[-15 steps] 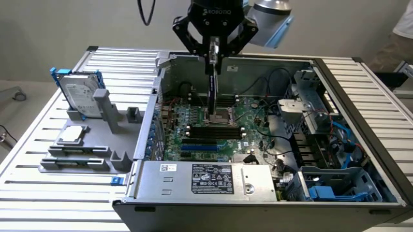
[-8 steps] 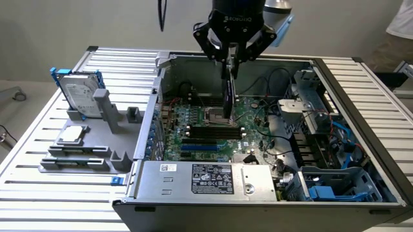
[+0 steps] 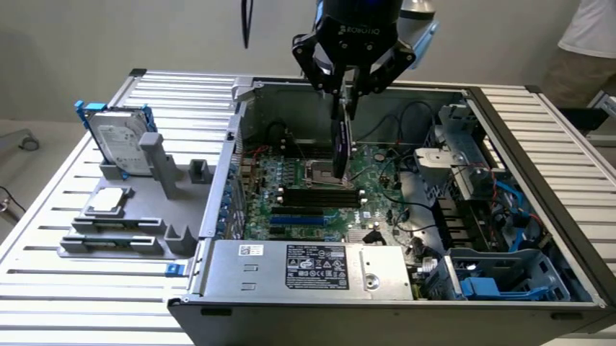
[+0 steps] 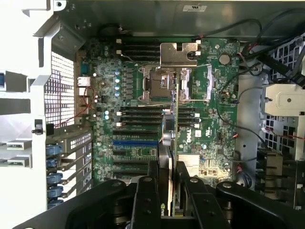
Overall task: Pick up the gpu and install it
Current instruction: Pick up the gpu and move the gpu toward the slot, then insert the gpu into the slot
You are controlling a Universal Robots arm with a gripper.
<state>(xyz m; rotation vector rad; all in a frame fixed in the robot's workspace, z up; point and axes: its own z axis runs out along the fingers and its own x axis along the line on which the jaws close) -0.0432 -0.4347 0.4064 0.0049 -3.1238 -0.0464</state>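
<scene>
Silver ribbed metal forms the desk (image 3: 58,285), set before a pale wall (image 3: 144,36). On it we see one open computer case (image 3: 385,317) holding a green motherboard (image 3: 318,180), and one grey rack (image 3: 173,180) carrying one hard drive (image 3: 120,140) and one square chip (image 3: 108,200). The gripper (image 3: 347,86) clamps the gpu (image 3: 340,144), held on edge over the motherboard.

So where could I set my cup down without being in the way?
Bare table slats lie in front of the gray tray, behind the hard drive, and along the exterior view's right of the computer case. Inside the case it is crowded: cables, circuit board, and the claw holding the card.
</scene>
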